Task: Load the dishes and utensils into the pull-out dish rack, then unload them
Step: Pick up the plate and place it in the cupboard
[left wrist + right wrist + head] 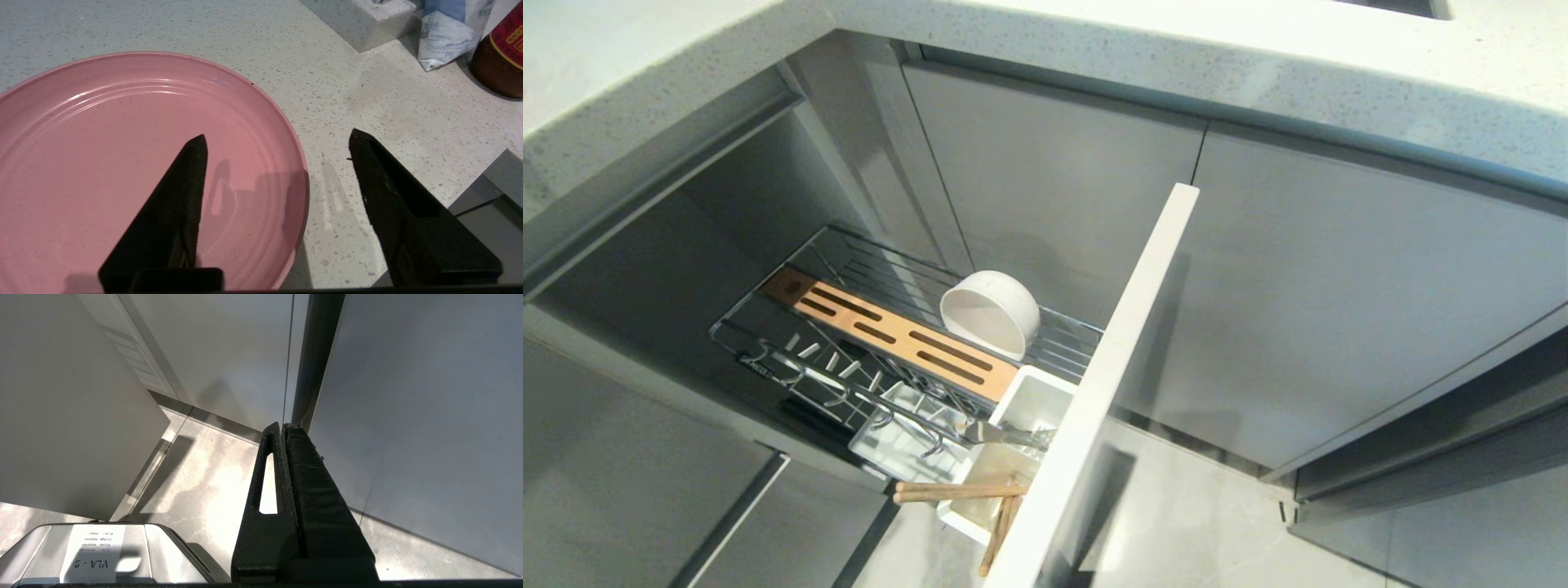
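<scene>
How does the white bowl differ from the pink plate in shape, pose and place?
The white bowl is deep and small; the pink plate is wide and shallow. The bowl lies tipped on its side, while the plate lies flat. The bowl sits in the pull-out dish rack; the plate rests on the speckled countertop, under the open left hand. Both are round.

Even bright overhead light, all three views sharp: soft glare arcs on the pink plate (122, 163), left pincer (278, 141) shadows on plate and counter (367, 81), cabinet recess behind the dish rack (890, 327) darker, floor (196, 490) sheen.
</scene>
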`<state>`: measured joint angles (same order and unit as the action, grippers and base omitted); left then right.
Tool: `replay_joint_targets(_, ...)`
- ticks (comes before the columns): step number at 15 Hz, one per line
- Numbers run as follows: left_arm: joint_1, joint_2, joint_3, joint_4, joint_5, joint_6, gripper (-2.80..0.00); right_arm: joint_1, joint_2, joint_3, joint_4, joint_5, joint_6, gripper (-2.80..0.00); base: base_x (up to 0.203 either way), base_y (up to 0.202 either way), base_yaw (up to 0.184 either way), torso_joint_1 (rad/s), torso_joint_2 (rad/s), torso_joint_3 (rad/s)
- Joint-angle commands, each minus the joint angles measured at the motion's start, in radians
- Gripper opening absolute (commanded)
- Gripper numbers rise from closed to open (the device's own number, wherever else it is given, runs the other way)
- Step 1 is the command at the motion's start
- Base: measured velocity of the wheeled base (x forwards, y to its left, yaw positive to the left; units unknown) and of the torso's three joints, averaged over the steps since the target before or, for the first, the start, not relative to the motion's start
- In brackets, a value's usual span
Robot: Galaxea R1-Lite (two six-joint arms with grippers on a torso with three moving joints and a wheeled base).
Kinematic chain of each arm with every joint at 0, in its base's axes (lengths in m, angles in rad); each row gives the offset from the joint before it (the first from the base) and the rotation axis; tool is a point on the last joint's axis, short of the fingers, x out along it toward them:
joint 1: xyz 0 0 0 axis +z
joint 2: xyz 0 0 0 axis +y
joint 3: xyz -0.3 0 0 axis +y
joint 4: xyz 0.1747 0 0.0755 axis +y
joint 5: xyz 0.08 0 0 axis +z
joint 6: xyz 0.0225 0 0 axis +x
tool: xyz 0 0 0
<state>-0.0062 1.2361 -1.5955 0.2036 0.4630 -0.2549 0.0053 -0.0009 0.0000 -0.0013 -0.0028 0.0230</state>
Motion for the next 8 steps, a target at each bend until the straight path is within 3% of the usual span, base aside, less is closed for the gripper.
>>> replay_joint_targets(1, 0.0, 0.034, -0.022, 0.047, -0.001, -0.004, 0.0, 0.001, 0.001, 0.002, 0.0, 0.0, 0.0, -2.8, 0.0, 0.0, 0.0, 0.0, 0.0, 0.0)
replay_joint_targets(4, -0.018, 0.069, -0.082, 0.157, -0.013, -0.051, 0.0, 0.001, 0.001, 0.002, 0.0, 0.0, 0.0, -2.8, 0.0, 0.0, 0.0, 0.0, 0.0, 0.0)
replay_joint_targets(8, -0.017, 0.083, -0.089, 0.176, -0.014, -0.052, 0.0, 0.001, 0.001, 0.002, 0.0, 0.0, 0.0, -2.8, 0.0, 0.0, 0.0, 0.0, 0.0, 0.0)
